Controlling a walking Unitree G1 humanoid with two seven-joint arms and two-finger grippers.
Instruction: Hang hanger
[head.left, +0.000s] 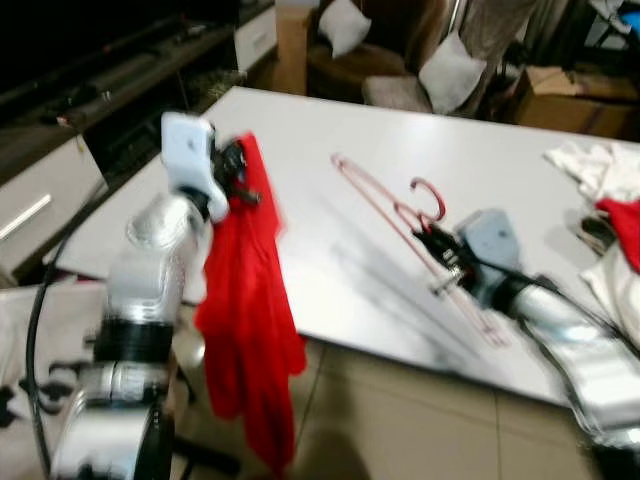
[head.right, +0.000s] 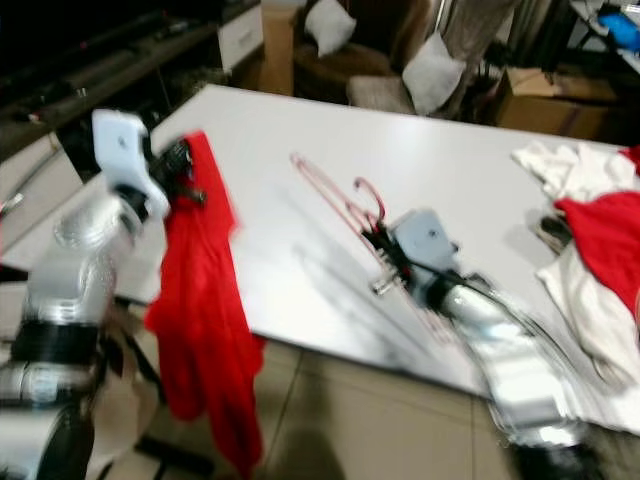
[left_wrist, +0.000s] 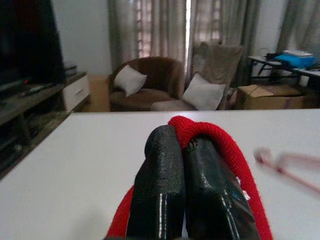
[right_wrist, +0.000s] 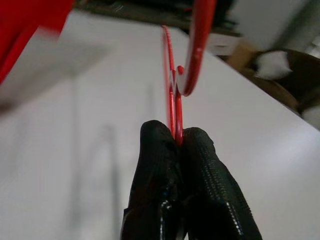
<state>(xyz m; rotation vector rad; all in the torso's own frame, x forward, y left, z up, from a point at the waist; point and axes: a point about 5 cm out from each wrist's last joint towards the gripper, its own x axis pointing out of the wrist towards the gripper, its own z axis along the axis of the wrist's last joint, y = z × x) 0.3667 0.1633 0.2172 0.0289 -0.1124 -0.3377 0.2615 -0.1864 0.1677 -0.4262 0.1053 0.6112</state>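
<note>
A soft red garment (head.left: 245, 330) is being held up at the near left edge of the white bench (head.left: 330, 260) by the left gripper (head.left: 238, 175), its fingers (left_wrist: 160, 190) pressed together on a fold of limp cloth, the rest draping below the bench edge. Farther in, the thin pink wire hanger (head.left: 400, 215) is being pinched near the neck below its hook by the right gripper (head.left: 440, 250), fingers (right_wrist: 160, 165) clamped tight. The hanger is judged light, stiff and slippery; the neck is being treated as the surest hold.
</note>
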